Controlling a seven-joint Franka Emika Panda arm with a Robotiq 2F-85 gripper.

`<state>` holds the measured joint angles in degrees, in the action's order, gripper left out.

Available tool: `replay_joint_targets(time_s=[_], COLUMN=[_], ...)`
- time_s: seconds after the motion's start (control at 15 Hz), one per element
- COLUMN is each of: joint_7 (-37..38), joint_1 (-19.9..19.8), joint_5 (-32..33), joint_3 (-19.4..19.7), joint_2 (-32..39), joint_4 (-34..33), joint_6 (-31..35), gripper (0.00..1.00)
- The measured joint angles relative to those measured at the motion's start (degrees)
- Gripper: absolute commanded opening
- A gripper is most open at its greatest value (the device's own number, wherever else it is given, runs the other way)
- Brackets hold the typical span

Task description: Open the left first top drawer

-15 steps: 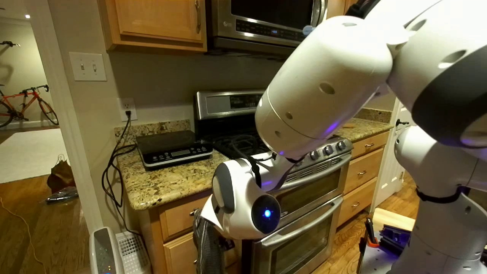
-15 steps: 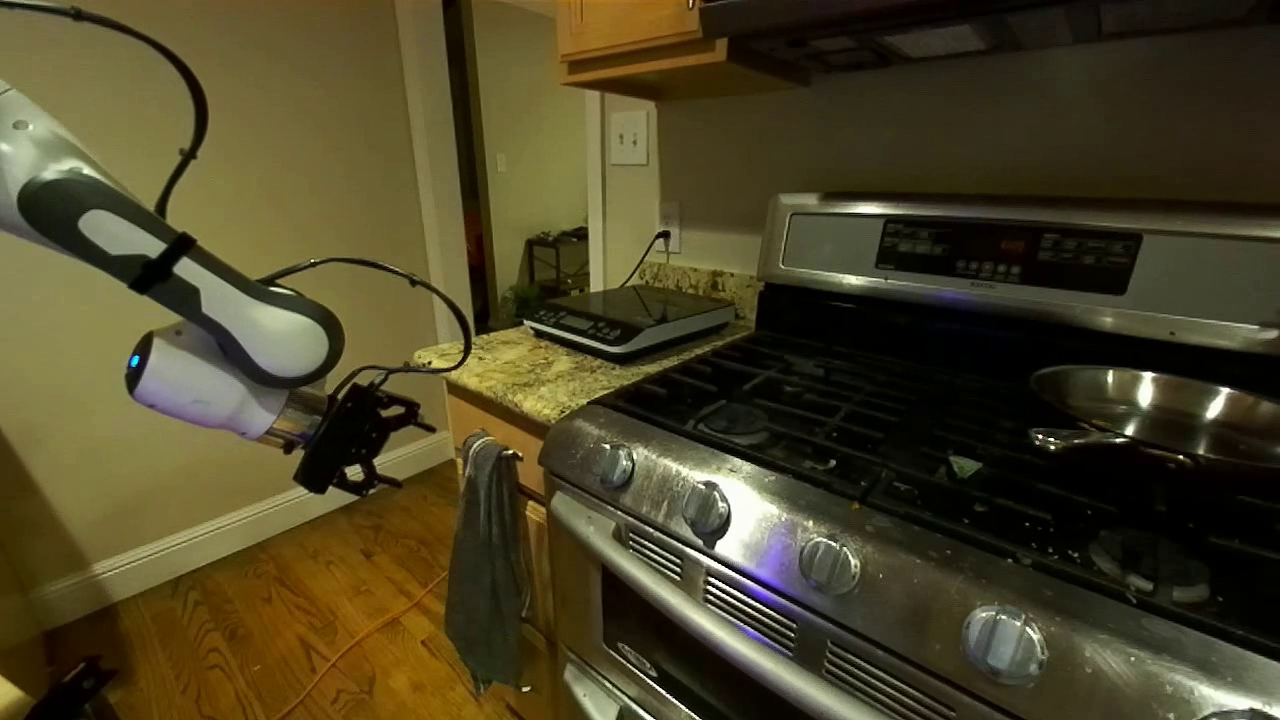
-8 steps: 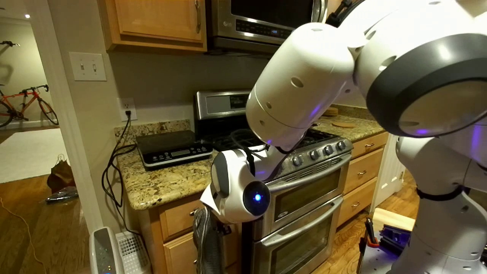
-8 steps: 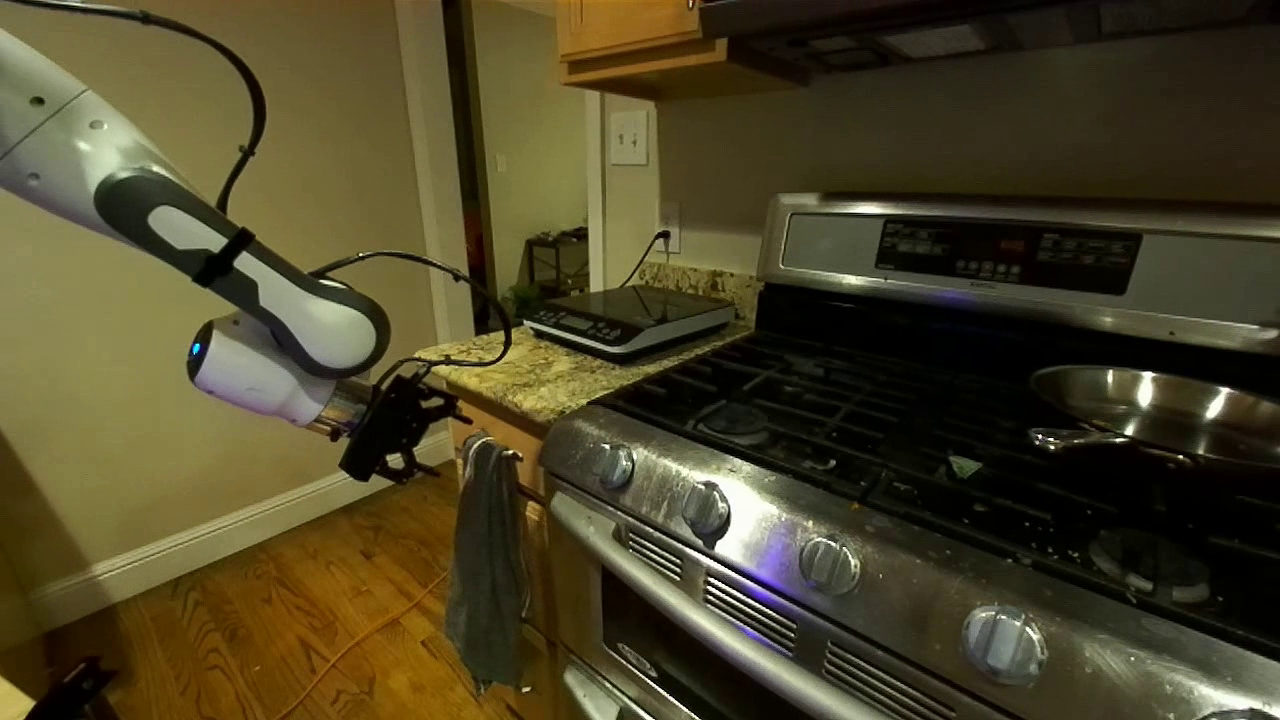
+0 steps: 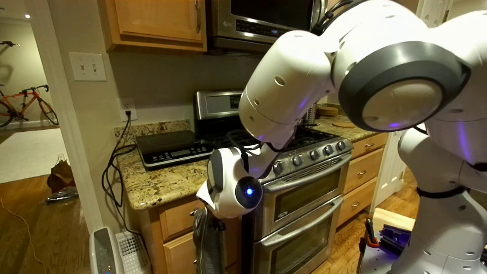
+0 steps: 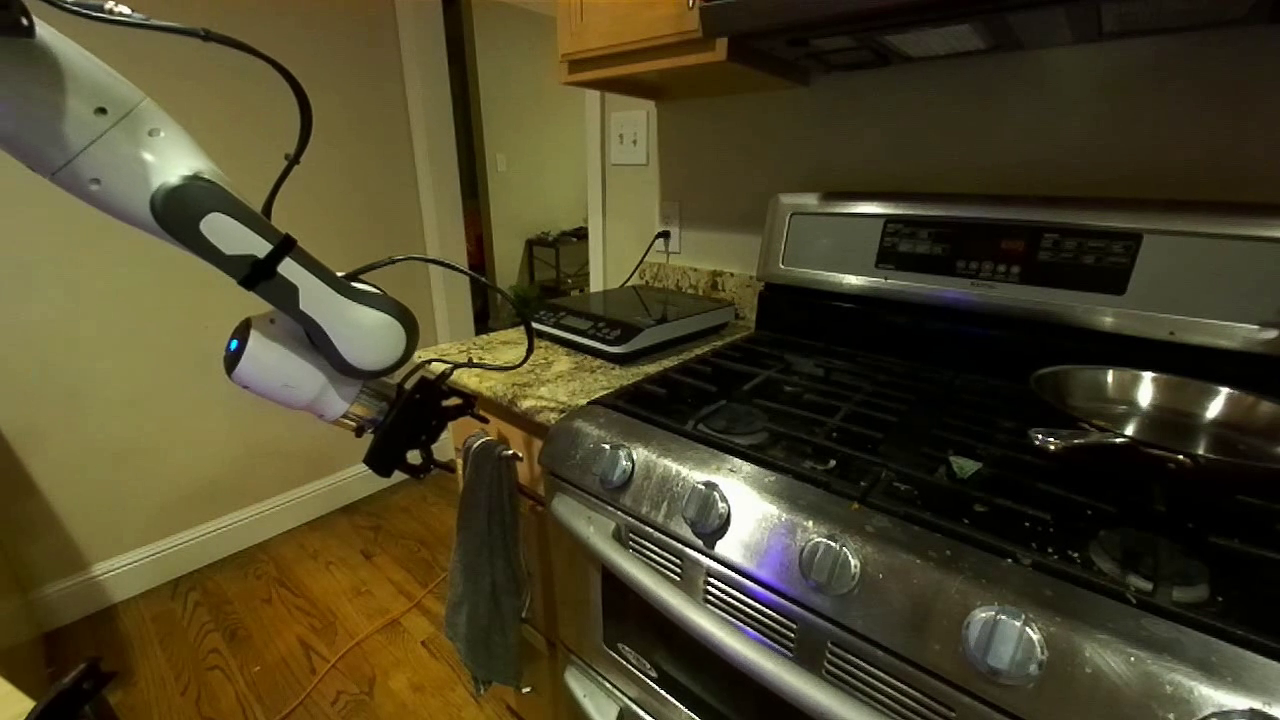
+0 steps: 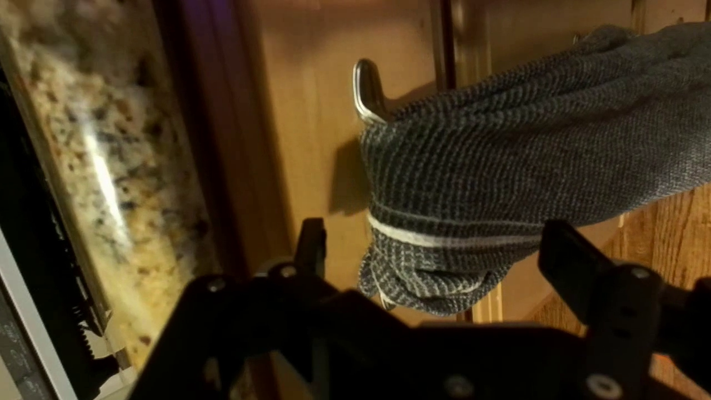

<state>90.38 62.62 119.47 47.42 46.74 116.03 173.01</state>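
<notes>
The left first top drawer [image 7: 322, 111] sits closed beneath the granite countertop [image 5: 163, 186], at eleven o'clock from my jaws in the wrist view. They stand released, spread wide; a grey towel [image 7: 472, 155], hung over the drawer's handle [image 7: 365, 91], shows between and beyond them.
</notes>
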Motion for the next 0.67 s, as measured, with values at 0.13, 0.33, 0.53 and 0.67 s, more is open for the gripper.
replay_joint_targets(time_s=[0.13,0.33,0.53,0.67], joint_7=[0.0,0.0,0.0,0.0], joint_1=[-2.0,-4.8,-7.5,-9.2], joint_5=[0.3,0.5,0.6,0.9], joint_3=[-1.4,-3.4,-5.4,-6.6], joint_2=[0.1,0.2,0.4,0.4], joint_4=[-1.1,-2.4,-3.7,-4.4], joint_6=[0.0,0.0,0.0,0.0], gripper=[0.69,0.57,0.51,0.54])
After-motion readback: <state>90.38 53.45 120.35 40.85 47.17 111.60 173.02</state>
